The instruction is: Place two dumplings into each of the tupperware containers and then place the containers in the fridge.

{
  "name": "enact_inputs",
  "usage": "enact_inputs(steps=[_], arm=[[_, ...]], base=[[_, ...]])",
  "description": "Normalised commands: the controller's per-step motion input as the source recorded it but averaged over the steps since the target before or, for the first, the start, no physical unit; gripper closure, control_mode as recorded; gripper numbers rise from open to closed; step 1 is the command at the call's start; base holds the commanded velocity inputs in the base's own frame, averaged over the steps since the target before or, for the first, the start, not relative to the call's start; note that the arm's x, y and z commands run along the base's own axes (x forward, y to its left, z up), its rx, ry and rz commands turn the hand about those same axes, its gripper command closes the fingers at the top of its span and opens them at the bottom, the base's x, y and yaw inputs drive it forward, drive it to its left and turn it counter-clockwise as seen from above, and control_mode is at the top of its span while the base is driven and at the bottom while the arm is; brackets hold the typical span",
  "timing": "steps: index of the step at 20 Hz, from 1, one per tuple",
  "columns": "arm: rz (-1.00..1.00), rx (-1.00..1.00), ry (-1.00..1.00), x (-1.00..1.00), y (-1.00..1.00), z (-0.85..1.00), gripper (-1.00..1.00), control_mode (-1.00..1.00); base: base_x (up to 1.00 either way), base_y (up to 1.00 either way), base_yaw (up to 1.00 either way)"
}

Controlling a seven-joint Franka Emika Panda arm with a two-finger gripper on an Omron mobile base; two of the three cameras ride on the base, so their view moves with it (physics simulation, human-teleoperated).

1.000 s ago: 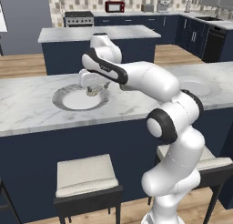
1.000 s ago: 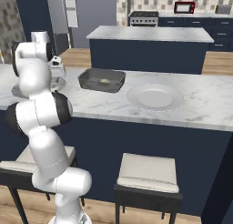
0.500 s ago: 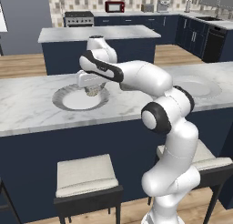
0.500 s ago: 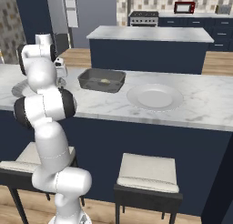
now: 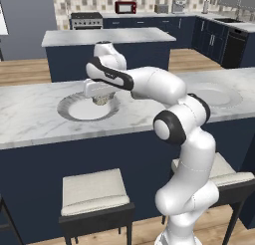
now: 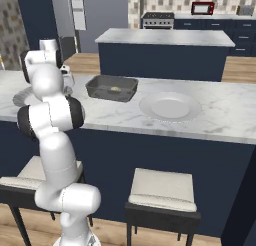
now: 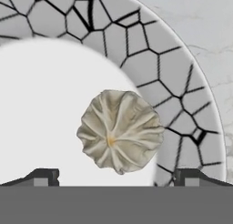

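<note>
The gripper hangs with its jaws spread wide and nothing between them, the two dark fingertips standing well apart at the bottom of the hand view, directly above a pleated beige dumpling. The dumpling sits on a round plate, at the inner edge of its cracked-pattern rim toward three o'clock from the plain white centre. Seen from the left base view, the hand hovers just over that plate on the marble counter, the dumpling a small lump beneath it at roughly one o'clock on the plate.

From the right base view, a dark-walled tupperware container rests on the same counter, at three o'clock from the arm, with a small pale-green piece lying inside. Just beside it, again toward three o'clock, lies a second round plate. Two cushioned stools stand in front of the counter, and a second island fills the middle distance at twelve o'clock, with a stove and a red microwave along the back wall.
</note>
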Motion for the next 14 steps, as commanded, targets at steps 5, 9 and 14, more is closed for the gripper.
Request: enact_inputs(steps=[5,9,14], arm=[[0.0,0.0,0.0,0.02,0.0,-0.14,-1.0,-1.0],[0.0,0.0,0.0,0.17,0.03,-0.05,-1.0,-1.0],[0.0,0.0,0.0,0.12,0.06,-0.07,-1.0,-1.0]], base=[[0.0,0.0,0.0],[0.0,0.0,0.0],[0.0,0.0,0.0]])
